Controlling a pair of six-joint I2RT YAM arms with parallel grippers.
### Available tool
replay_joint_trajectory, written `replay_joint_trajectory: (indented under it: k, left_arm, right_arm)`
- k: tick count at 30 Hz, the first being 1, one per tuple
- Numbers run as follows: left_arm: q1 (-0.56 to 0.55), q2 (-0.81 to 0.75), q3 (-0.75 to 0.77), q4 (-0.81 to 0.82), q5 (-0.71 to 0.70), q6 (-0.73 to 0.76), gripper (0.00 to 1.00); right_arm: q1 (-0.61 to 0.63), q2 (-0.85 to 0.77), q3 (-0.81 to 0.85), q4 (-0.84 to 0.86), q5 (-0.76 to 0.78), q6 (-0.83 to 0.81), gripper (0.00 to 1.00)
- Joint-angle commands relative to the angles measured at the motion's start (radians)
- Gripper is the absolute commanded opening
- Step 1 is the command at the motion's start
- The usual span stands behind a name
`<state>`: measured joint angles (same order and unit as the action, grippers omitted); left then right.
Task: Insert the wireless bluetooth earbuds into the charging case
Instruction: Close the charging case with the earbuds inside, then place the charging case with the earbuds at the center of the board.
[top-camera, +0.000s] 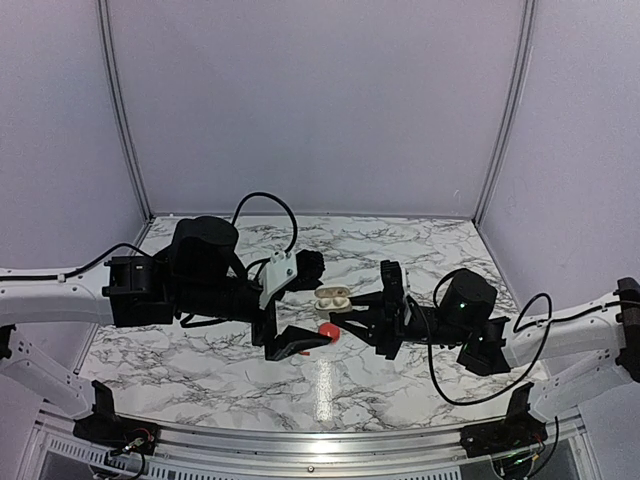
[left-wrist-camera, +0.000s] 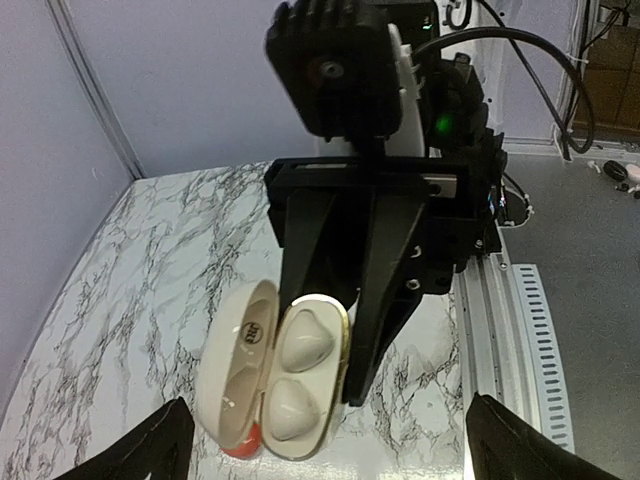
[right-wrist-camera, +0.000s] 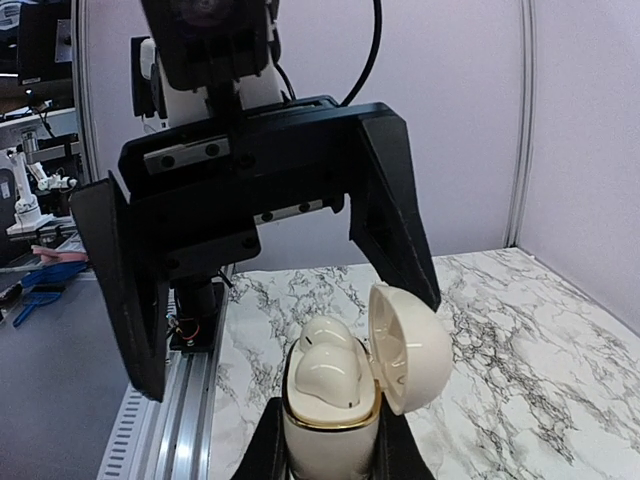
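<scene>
The charging case (top-camera: 332, 297) is cream-white with a gold rim, and its lid is open. Two white earbuds (right-wrist-camera: 330, 375) sit in its wells, also seen in the left wrist view (left-wrist-camera: 303, 343). A tiny red piece shows on the table. My right gripper (right-wrist-camera: 328, 452) is shut on the case body (right-wrist-camera: 330, 445) and holds it upright above the table. My left gripper (top-camera: 303, 305) is open and empty, its fingers (right-wrist-camera: 395, 220) spread wide on either side of the case without touching it. The case also shows in the left wrist view (left-wrist-camera: 235, 370).
A red ball-like object (top-camera: 329, 333) lies on the marble table (top-camera: 420, 250) just under the case, partly hidden by it in the left wrist view (left-wrist-camera: 242, 450). A metal rail (top-camera: 320, 440) runs along the near edge. Grey walls enclose the back and sides.
</scene>
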<state>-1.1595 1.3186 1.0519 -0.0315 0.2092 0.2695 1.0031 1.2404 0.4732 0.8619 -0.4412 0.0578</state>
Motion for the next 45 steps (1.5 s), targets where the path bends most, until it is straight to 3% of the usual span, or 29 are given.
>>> replay_joint_trajectory:
  k: [1, 11, 13, 18, 22, 34, 40, 45]
  left_arm:
    - [-0.043, -0.018, 0.027, 0.008, 0.022, 0.045, 0.95]
    - [-0.077, -0.034, 0.029, -0.031, 0.007, 0.074, 0.78]
    - [-0.076, -0.036, 0.028, -0.029, -0.07, 0.051, 0.8]
    - [-0.045, -0.05, -0.05, 0.115, -0.343, -0.083, 0.99]
    - [0.005, -0.088, -0.143, 0.238, -0.399, -0.205, 0.99]
    - [0.13, -0.103, -0.236, 0.245, -0.636, -0.496, 0.99]
    - [0.133, -0.126, -0.271, 0.24, -0.76, -0.523, 0.99]
    - [0.136, -0.117, -0.262, 0.192, -0.743, -0.53, 0.99]
  right_arm:
    - [-0.014, 0.012, 0.044, -0.002, -0.012, 0.032, 0.0]
    - [-0.071, 0.007, 0.016, 0.049, -0.005, 0.109, 0.0]
    - [-0.088, 0.008, 0.012, 0.049, 0.003, 0.124, 0.0]
    - [-0.187, 0.056, 0.039, -0.058, 0.027, 0.178, 0.0]
    - [-0.254, 0.136, 0.112, -0.222, 0.043, 0.188, 0.0]
    - [-0.374, 0.535, 0.415, -0.427, -0.035, 0.197, 0.0]
    - [-0.377, 0.705, 0.576, -0.491, -0.069, 0.196, 0.0]
    - [-0.381, 0.816, 0.685, -0.546, -0.097, 0.195, 0.0]
